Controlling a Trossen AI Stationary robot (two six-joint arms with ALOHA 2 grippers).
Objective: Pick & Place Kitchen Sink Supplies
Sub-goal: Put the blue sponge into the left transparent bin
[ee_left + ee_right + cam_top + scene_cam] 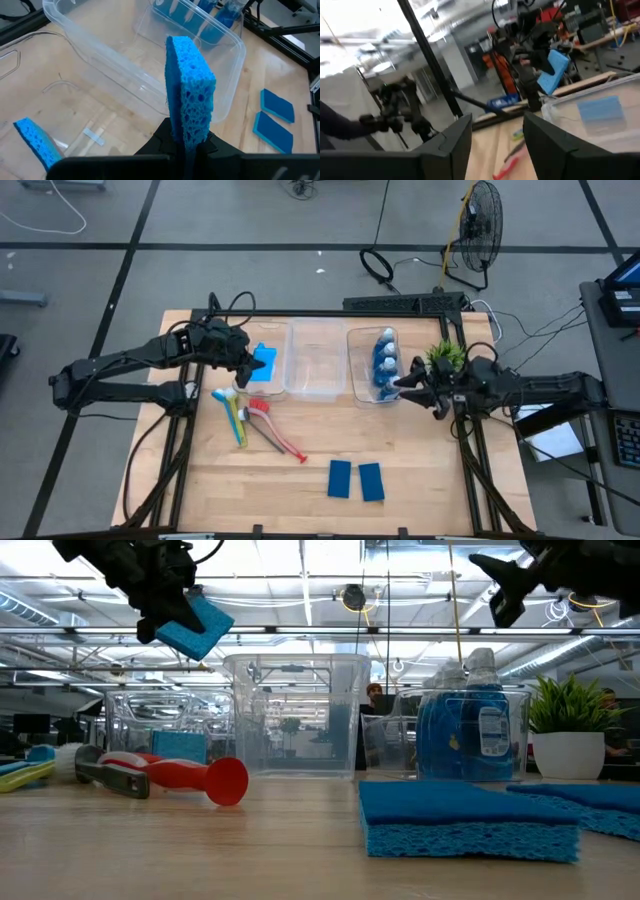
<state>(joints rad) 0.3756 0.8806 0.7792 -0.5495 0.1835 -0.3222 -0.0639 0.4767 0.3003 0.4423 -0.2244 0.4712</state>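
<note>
Two sponges lie side by side at table front, w/ red brush and yellow-green brush beside each other farther left. L gripper hangs over left bin, jaws clamped on a third sponge; a fourth sponge sits inside that bin. Bottles stand in right bin. R gripper, jaws apart, hovers at that bin's edge, near plant.

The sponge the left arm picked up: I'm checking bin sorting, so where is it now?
The sponge is clamped in the left pincer, held above the leftmost clear bin, where another sponge already lies.
</note>
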